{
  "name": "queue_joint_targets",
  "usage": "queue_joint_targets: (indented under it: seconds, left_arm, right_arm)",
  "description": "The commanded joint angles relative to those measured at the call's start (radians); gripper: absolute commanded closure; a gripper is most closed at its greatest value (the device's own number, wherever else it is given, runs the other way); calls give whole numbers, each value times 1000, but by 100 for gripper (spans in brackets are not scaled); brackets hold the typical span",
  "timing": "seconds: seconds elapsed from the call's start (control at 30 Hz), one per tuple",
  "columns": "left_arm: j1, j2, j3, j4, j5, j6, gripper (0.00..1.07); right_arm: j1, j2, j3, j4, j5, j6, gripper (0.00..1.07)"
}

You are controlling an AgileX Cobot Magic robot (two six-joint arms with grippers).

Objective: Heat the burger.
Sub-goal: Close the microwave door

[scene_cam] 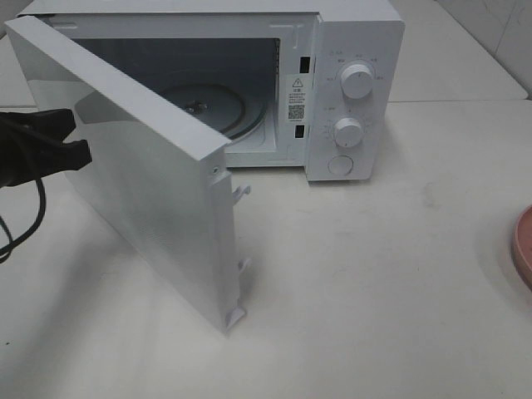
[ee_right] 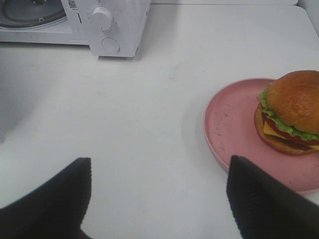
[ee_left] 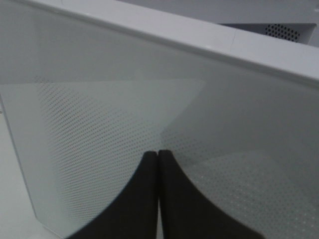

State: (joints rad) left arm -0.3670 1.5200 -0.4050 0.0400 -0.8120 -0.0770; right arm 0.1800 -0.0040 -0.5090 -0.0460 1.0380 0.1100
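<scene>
The burger (ee_right: 291,112), a golden-brown bun with green lettuce, sits on a round pink plate (ee_right: 234,124) in the right wrist view. In the high view only the plate's edge (scene_cam: 524,245) shows at the far right, and the burger is out of frame. My right gripper (ee_right: 157,199) hangs open above bare table, left of the plate and apart from it, with nothing between its fingers. The white microwave (scene_cam: 357,50) stands at the back with its door (scene_cam: 158,199) swung wide open. My left gripper (ee_left: 158,155) is shut, its tips close to the door's outer face (ee_left: 124,114).
Inside the microwave lies a glass turntable (scene_cam: 208,104). Two knobs (scene_cam: 357,81) and a round button (scene_cam: 341,165) are on its right panel. The open door juts forward over the left half of the white table (scene_cam: 374,291). A black cable (scene_cam: 25,224) hangs from the left arm.
</scene>
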Motion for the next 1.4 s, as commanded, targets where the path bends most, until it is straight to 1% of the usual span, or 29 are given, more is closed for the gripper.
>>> queue_joint_targets:
  seconds: [0.03, 0.07, 0.13, 0.17, 0.2, 0.23, 0.27, 0.3, 0.33, 0.4, 0.43, 0.47, 0.57, 0.6, 0.63, 0.67, 0.73, 0.77, 0.83, 0.9, 0.93, 0.97, 1.0, 1.07, 1.13, 1.27, 1.3, 1.37, 1.4]
  left_arm:
    - [-61, 31, -45, -113, 19, 77, 107]
    - [-98, 52, -68, -168, 24, 111, 107]
    - [-111, 62, -79, -192, 28, 126, 107]
    - [-142, 87, -108, -261, 34, 159, 107]
    - [-142, 87, -108, -261, 34, 159, 107]
    - [-155, 100, -119, -298, 34, 174, 107]
    - [-182, 123, -148, -361, 34, 202, 107]
    - [-182, 123, -148, -361, 34, 202, 107]
    - [-210, 146, -177, -422, 34, 235, 107]
    - [-224, 155, -189, -443, 34, 248, 107]
    - [-245, 178, -217, -483, 34, 281, 107]
    - [-245, 178, -217, -483, 34, 281, 107]
    - [-280, 218, -280, -552, 35, 336, 107]
    - [-280, 218, -280, -552, 35, 336, 107]
    - [-292, 236, -313, -595, 53, 366, 107]
    - [-292, 236, -313, -595, 53, 366, 107]
    - [-299, 265, -369, -654, 83, 409, 107]
    - [-299, 265, -369, -654, 83, 409, 107]
    - [-299, 292, -421, -693, 88, 428, 107]
    - [-299, 299, -434, -706, 89, 433, 107]
    - [-299, 315, -465, -733, 94, 451, 107]
    - [-299, 315, -465, -733, 94, 451, 107]
    - [-299, 332, -499, -749, 109, 467, 107]
    - [-299, 341, -513, -753, 117, 469, 107]
    - [-299, 364, -559, -762, 135, 469, 107]
    - [-299, 386, -591, -790, 137, 474, 107]
    - [-299, 396, -611, -813, 137, 494, 107]
    - [-299, 399, -623, -824, 137, 505, 107]
    - [-299, 411, -652, -850, 137, 531, 107]
  right_arm:
    - [-3, -27, 0, 0, 0, 2, 33]
    - [-3, -27, 0, 0, 0, 2, 33]
    - [-3, -27, 0, 0, 0, 2, 33]
    - [-3, -27, 0, 0, 0, 2, 33]
    - [-3, -27, 0, 0, 0, 2, 33]
    - [-3, -27, 0, 0, 0, 2, 33]
    - [-3, -27, 0, 0, 0, 1, 33]
    - [-3, -27, 0, 0, 0, 1, 33]
    - [-3, -27, 0, 0, 0, 1, 33]
    - [-3, -27, 0, 0, 0, 1, 33]
    - [-3, -27, 0, 0, 0, 1, 33]
    - [-3, -27, 0, 0, 0, 1, 33]
    - [-3, -27, 0, 0, 0, 1, 33]
    - [-3, -27, 0, 0, 0, 1, 33]
    - [-3, -27, 0, 0, 0, 1, 33]
    - [-3, -27, 0, 0, 0, 1, 33]
    - [-3, -27, 0, 0, 0, 1, 33]
    - [-3, -27, 0, 0, 0, 1, 33]
    - [-3, -27, 0, 0, 0, 1, 33]
    - [-3, -27, 0, 0, 0, 1, 33]
    - [-3, -27, 0, 0, 0, 1, 33]
    - [-3, -27, 0, 0, 0, 1, 33]
    - [-3, -27, 0, 0, 0, 1, 33]
    - [-3, -27, 0, 0, 0, 1, 33]
    - [-3, -27, 0, 0, 0, 1, 33]
    - [-3, -27, 0, 0, 0, 1, 33]
    - [-3, -27, 0, 0, 0, 1, 33]
    - [-3, -27, 0, 0, 0, 1, 33]
    - [-3, -27, 0, 0, 0, 1, 33]
